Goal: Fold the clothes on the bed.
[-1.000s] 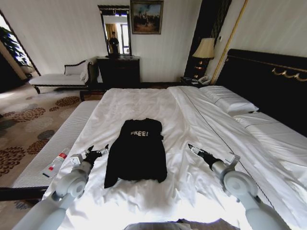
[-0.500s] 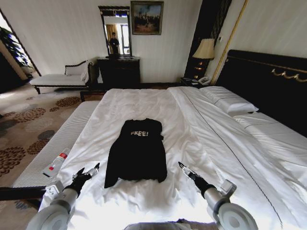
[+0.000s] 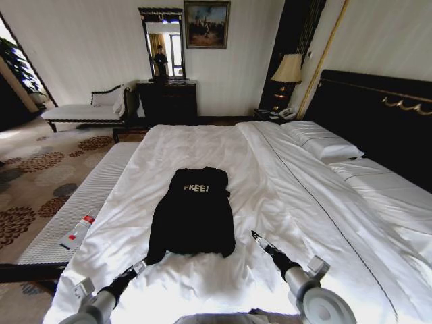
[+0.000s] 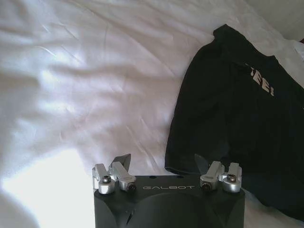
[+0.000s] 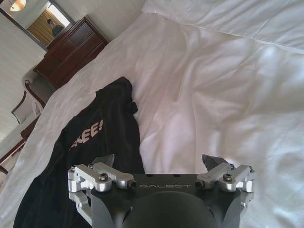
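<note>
The black T-shirt (image 3: 193,212) lies flat on the white sheet of the bed (image 3: 297,196), a little toward the left side of the mattress as the robot faces it. The white word "FREE!" is on the chest, at the end far from the robot. The sleeves are folded in, so the shirt makes a long dark shape, and its hem is the end nearest the robot.

The left gripper (image 3: 137,267) is low above the sheet just beside the near left corner of the hem and does not touch the cloth. In the left wrist view its fingers (image 4: 121,163) stand wide apart with only the sheet and the edge of the shirt (image 4: 237,118) beyond them; it holds nothing.

The right gripper (image 3: 259,239) is over the bare sheet just to the right of the near right corner of the shirt. In the right wrist view its fingers (image 5: 213,163) are also spread wide and hold nothing, with the shirt (image 5: 90,142) lying next to them.

White pillows (image 3: 320,140) rest against the black headboard (image 3: 385,115) on the right side.
</note>
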You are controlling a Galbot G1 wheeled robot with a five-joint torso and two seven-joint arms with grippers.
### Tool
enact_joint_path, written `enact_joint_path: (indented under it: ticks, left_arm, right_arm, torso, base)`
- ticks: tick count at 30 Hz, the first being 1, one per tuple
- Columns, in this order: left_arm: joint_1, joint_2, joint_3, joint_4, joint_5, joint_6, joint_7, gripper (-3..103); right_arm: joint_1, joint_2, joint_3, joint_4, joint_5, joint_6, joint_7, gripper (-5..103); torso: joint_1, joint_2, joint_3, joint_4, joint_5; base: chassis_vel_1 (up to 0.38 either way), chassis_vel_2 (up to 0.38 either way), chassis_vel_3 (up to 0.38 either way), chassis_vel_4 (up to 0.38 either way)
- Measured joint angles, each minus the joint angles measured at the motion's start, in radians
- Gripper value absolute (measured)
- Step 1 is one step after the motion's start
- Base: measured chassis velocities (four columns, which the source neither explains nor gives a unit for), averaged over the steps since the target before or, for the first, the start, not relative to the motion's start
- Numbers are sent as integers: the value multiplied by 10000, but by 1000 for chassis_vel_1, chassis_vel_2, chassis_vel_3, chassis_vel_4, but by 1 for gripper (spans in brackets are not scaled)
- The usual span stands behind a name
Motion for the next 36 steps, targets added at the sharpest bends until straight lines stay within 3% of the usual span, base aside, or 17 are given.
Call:
enact_joint_path:
  ticks: [5, 9, 20, 22, 25, 27, 33, 35, 36]
  left_arm:
    - [-438, 0, 256, 595, -74, 112, 170, 72]
    - [-801, -24, 749, 914, 390, 125, 356, 72]
    - [-1513, -56, 1299, 718, 554, 143, 340, 71]
    - [-1552, -35, 1287, 737, 511, 157, 317, 68]
    - [-1618, 16, 1260, 874, 406, 209, 241, 53]
    - [-1618, 18, 1260, 898, 403, 212, 235, 53]
    - [-1691, 24, 1281, 1322, 401, 238, 246, 26]
    - [-1744, 38, 1301, 1369, 402, 242, 266, 26]
    - [-1840, 53, 1333, 1432, 411, 245, 290, 20]
  right_arm:
    - [188, 82, 3, -140, -20, 28, -1, 100]
    - [198, 95, -29, -163, -193, 70, -107, 100]
    - [305, 127, -59, -234, -244, 94, -179, 100]
    - [308, 128, -59, -239, -244, 94, -179, 100]
    - [311, 129, -48, -277, -244, 94, -175, 100]
    - [310, 129, -44, -277, -244, 94, -173, 100]
    - [267, 126, 43, -195, -94, 79, -68, 100]
    - [244, 140, 45, -168, 20, 30, -23, 100]
    - [199, 168, 38, -127, 161, -41, 30, 100]
  torso:
    - [0, 0, 0, 0, -2]
    - [1, 0, 0, -2, -1]
    - [0, 0, 1, -1, 0]
    - [1, 0, 1, -1, -1]
    - [0, 0, 0, -1, -1]
    - [0, -1, 0, -1, -1]
    - [0, -1, 1, 1, -1]
    - [0, -1, 1, 1, -1]
    - [0, 0, 0, 1, -2]
  base:
    - [0, 0, 0, 0]
    - [0, 0, 0, 0]
    - [0, 0, 0, 0]
    - [0, 0, 0, 0]
    - [0, 0, 0, 0]
    - [0, 0, 0, 0]
    - [0, 0, 0, 0]
    - [0, 0, 0, 0]
    - [0, 0, 0, 0]
